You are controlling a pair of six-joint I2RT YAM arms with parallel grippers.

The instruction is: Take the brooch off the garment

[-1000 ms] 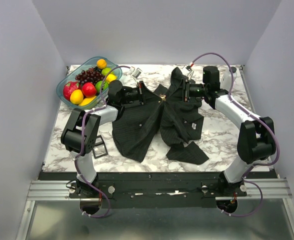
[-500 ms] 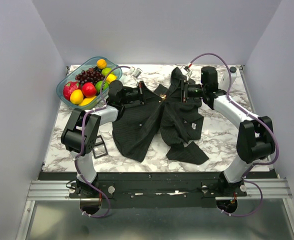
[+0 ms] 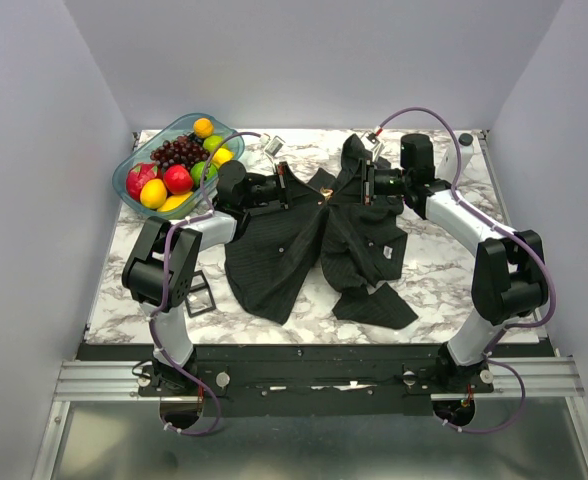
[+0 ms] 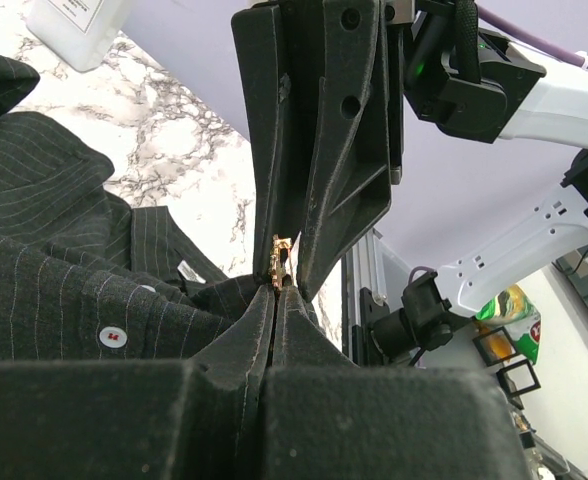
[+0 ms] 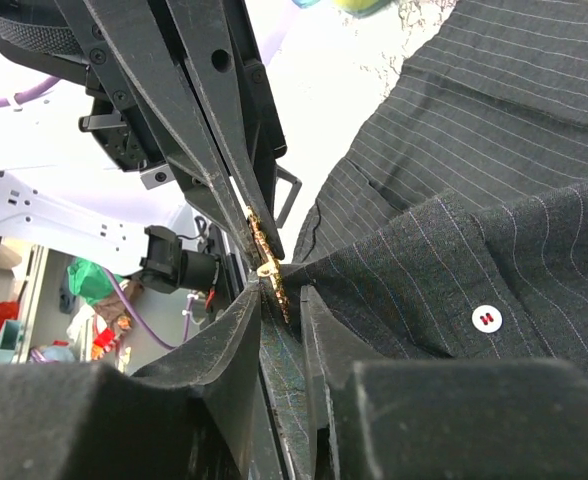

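Fingertips meet nose to nose over the collar of the garment [image 3: 294,250], both arms stretched to the middle of the marble table [image 3: 434,270]. The left gripper [image 3: 292,190] comes in from the fruit-bowl side and the right gripper [image 3: 366,183] from the opposite side, the two almost touching at the tips. Right at that meeting point sits the brooch [image 4: 279,258], a sliver of gold. From the right wrist, the gold strip lies along the narrow slit between the left gripper's fingers [image 5: 209,150], which are pressed together on it with no gap to speak of. The right gripper's own fingers [image 5: 229,345] are still slightly apart, with a fold of pinstriped cloth between them just under the pin. From the left wrist, the pin stands upright just past the left tips, the right gripper's fingers closing in on it from above. A white button [image 5: 485,318] shows on the cloth just beside the pinch. The shirt lies spread open, sleeves trailing toward the near edge. The bowl of fruit [image 3: 174,165] sits at the far left corner, and a black buckle frame [image 3: 199,293] lies near the left arm.
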